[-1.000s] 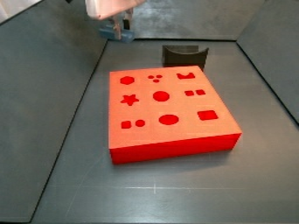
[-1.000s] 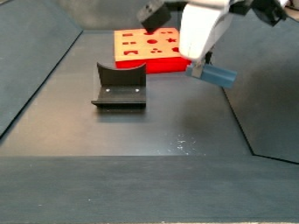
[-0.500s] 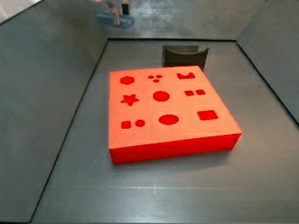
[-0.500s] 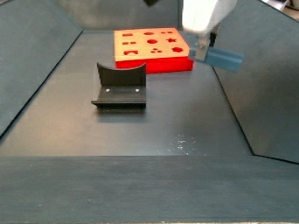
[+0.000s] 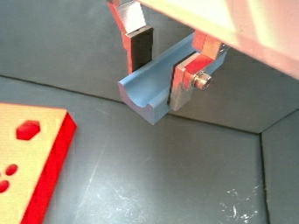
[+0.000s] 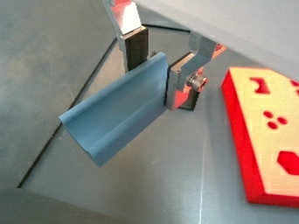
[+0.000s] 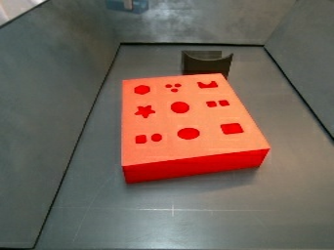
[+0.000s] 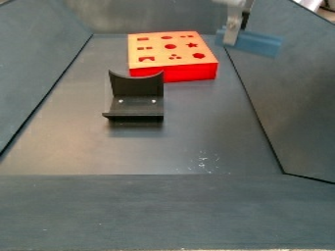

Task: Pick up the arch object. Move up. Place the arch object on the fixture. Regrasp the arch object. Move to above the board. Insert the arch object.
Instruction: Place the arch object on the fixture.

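Note:
My gripper (image 5: pixel 163 66) is shut on the arch object (image 5: pixel 149 89), a blue-grey elongated block with a scooped groove, clamped between the two silver fingers in both wrist views (image 6: pixel 117 118). It hangs high in the air, well above the floor. In a side view the arch object (image 8: pixel 258 43) shows near the top edge, right of the board (image 8: pixel 171 54), with only the tip of the gripper (image 8: pixel 236 24) in frame. The red board (image 7: pixel 189 122) lies flat with its shaped cut-outs up. The dark fixture (image 8: pixel 133 96) stands apart on the floor, nothing on it.
Sloping grey walls (image 7: pixel 59 88) enclose the floor on all sides. The board's edge (image 6: pixel 274 131) lies below and beside the gripper. The fixture (image 7: pixel 206 62) stands just behind the board's far edge.
The gripper has risen with the arch object held in it, moving up almost out of both side views. Board and fixture have not moved.

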You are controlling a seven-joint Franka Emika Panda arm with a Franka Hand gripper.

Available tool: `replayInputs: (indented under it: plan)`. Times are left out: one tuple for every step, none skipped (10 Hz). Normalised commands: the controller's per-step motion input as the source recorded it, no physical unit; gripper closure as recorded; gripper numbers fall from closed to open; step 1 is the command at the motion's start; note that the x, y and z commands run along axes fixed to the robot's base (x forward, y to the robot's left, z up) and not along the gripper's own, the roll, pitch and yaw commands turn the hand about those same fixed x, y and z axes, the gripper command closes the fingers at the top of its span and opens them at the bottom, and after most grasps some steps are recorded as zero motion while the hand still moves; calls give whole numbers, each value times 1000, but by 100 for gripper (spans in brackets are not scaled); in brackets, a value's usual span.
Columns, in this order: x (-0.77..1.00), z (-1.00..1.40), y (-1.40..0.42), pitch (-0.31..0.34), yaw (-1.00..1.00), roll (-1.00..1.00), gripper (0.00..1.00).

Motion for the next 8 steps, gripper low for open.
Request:
replayInputs:
  plan:
    - [1000, 433, -309, -15, -1000, -68, 100]
    - [1000, 401, -305, -13, -1000, -69, 100]
    - [1000, 361, -257, 6, -1000, -78, 100]
    - [1000, 316, -223, 14, -1000, -84, 100]
    - [1000, 276, -200, 23, -1000, -90, 100]
    - [1000, 240, -163, 39, -1000, -97, 100]
    - [1000, 210, -132, 52, -1000, -102, 100]
    - [1000, 171, -107, 67, -1000, -107, 100]
